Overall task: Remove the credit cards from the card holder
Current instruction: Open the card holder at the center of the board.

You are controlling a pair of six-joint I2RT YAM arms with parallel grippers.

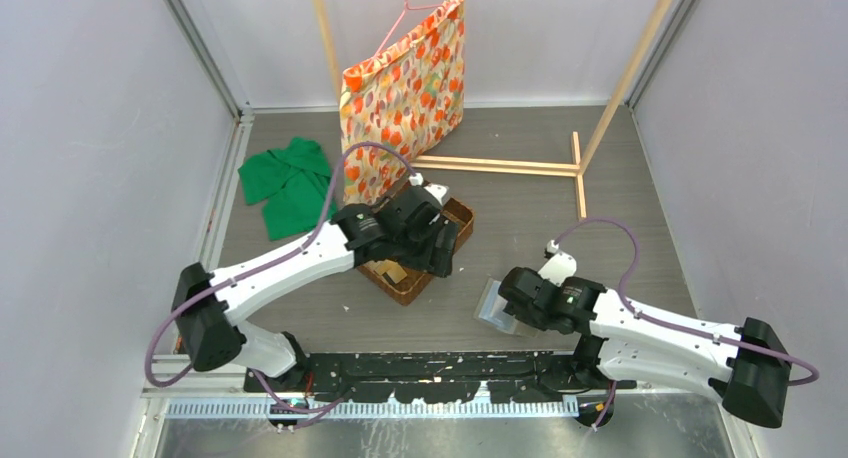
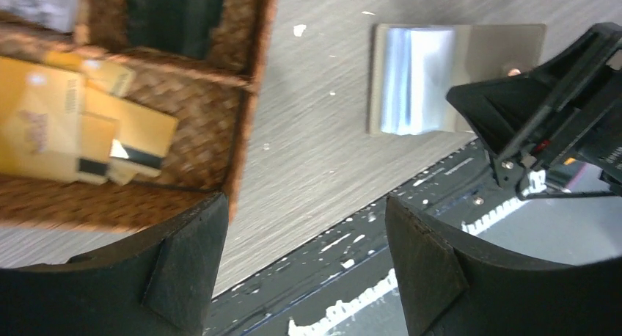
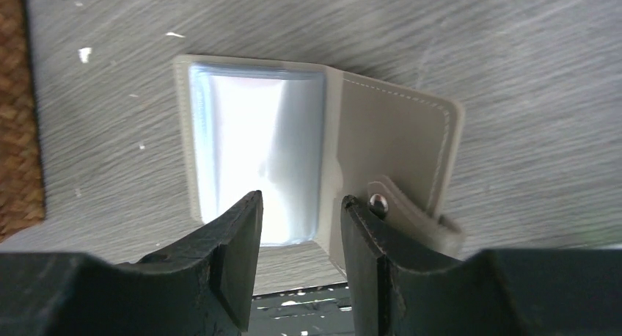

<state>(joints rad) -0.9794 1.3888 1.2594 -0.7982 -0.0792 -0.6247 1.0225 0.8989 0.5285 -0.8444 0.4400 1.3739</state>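
Observation:
The card holder (image 3: 389, 141) lies open on the table, with a glaring clear sleeve panel (image 3: 253, 149) beside a grey panel and its snap tab (image 3: 400, 207). Whether credit cards sit in the sleeve I cannot tell. My right gripper (image 3: 297, 237) is open and low over the holder's near edge, one finger over the sleeve and the other by the snap, with a gap between them. From above, the holder (image 1: 493, 303) shows just left of the right gripper (image 1: 512, 300). My left gripper (image 2: 304, 266) stands open above the table, at the wicker basket's corner, with nothing between its fingers.
The brown wicker basket (image 2: 246, 108) holds yellow-orange cards or packets (image 2: 44, 116) and a pale thing (image 2: 37, 6) in another compartment. A green cloth (image 1: 288, 183), a flowered bag (image 1: 405, 88) and a wooden frame (image 1: 500, 165) lie farther back. The black base rail (image 1: 430, 368) runs along the near edge.

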